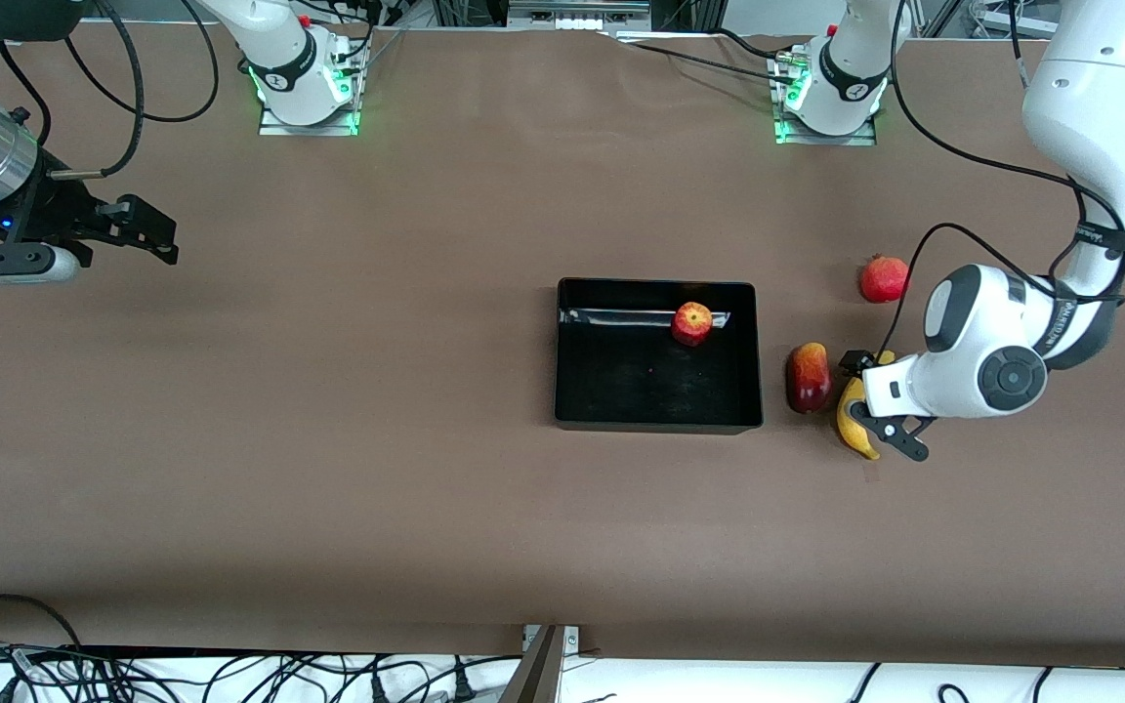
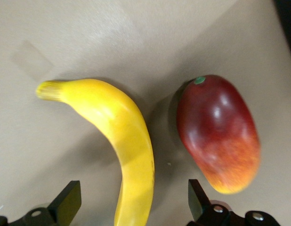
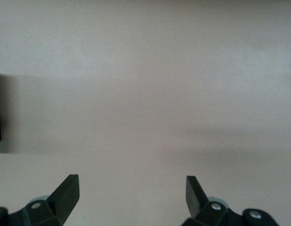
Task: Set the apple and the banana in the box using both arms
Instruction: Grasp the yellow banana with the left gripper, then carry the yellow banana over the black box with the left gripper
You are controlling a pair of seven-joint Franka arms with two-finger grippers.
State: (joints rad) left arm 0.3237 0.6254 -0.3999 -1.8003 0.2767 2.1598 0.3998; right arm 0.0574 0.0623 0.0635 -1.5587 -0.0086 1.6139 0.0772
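The apple (image 1: 691, 322), red with yellow patches, lies in the black box (image 1: 621, 386), against its wall nearest the robots' bases. The yellow banana (image 1: 854, 425) lies on the table beside the box, toward the left arm's end. My left gripper (image 1: 877, 405) is low over the banana and open. In the left wrist view the banana (image 2: 122, 127) runs between the two fingers of the left gripper (image 2: 133, 197), which stand apart on either side without touching it. My right gripper (image 1: 157, 239) waits open and empty over bare table at the right arm's end, as its wrist view shows (image 3: 132, 188).
A red-yellow mango (image 1: 808, 377) lies between the banana and the box, close to the banana; it also shows in the left wrist view (image 2: 218, 134). A red pomegranate (image 1: 884, 279) sits farther from the front camera than the banana.
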